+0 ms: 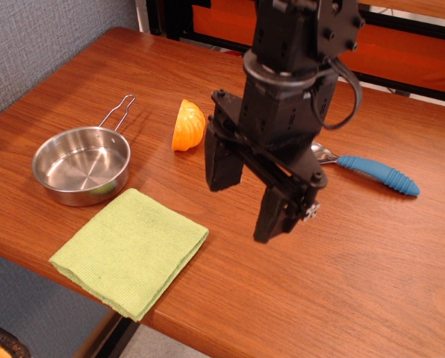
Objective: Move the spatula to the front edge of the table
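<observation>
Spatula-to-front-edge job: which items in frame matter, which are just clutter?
Job items:
spatula
table, front edge
gripper, open, holding nothing

Clutter:
steel pan
green cloth
orange piece

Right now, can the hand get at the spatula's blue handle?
Probably yes. The hand hangs open beside the spatula, whose blue handle lies bare on the table with nothing on or against it. Only the metal bowl end is hidden behind the hand.
</observation>
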